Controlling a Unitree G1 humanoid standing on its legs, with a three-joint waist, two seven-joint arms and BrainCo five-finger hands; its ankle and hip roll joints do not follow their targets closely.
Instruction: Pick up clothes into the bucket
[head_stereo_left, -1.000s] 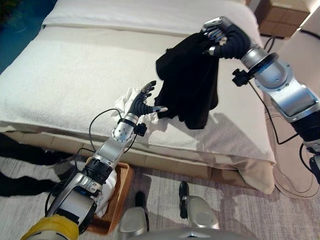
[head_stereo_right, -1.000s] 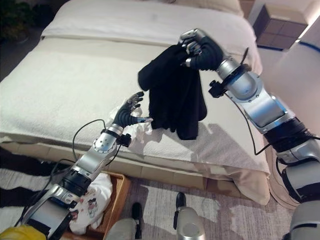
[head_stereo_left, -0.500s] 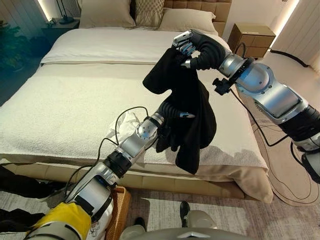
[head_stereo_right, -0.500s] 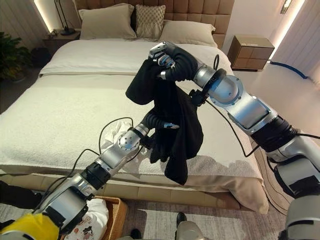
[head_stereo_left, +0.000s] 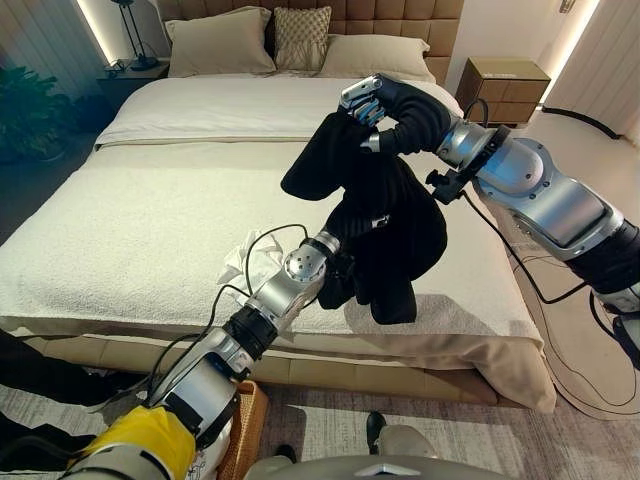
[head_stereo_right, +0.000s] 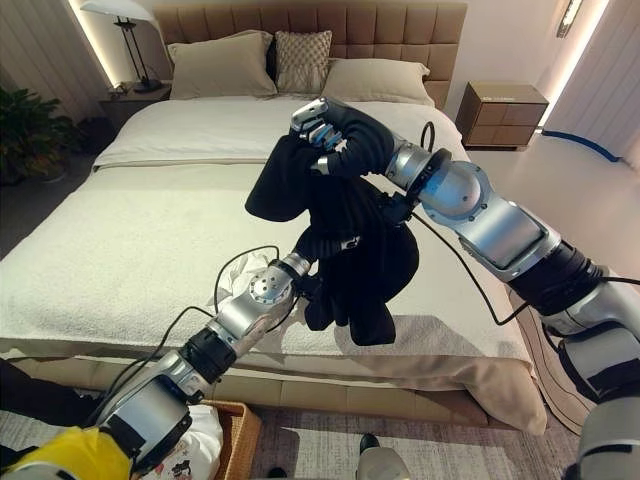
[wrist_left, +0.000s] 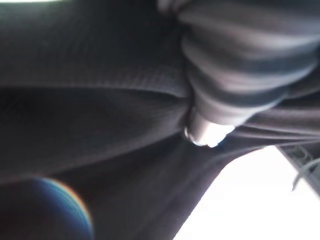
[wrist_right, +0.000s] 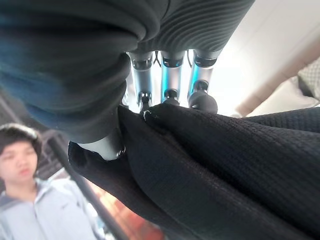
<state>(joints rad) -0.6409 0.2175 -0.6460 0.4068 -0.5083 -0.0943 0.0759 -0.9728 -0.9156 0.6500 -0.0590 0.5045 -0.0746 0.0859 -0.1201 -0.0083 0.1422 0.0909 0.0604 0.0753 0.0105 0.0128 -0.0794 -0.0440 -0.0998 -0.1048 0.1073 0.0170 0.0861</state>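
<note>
Both hands now meet at the black garment (head_stereo_left: 375, 215) lifted over the bed (head_stereo_left: 130, 215): the right hand (head_stereo_left: 372, 100) pinches its top, while the left hand (head_stereo_left: 350, 225), spread beside it a second ago, pushes into the folds, its grip hidden, so the bucket (head_stereo_right: 232, 432) waits.

Head stereo pair down over the bed (head_stereo_left: 150, 220); wrist cameras tight against the black garment (head_stereo_right: 350, 240).

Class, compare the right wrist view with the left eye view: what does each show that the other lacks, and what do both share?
Right wrist view alone: a person's face and upper body behind the cloth. Left eye view alone: a nightstand, a white garment, and the left hand buried in black fabric. Both: part of the bed, pillows, and the right hand pinching the black garment held up.
</note>
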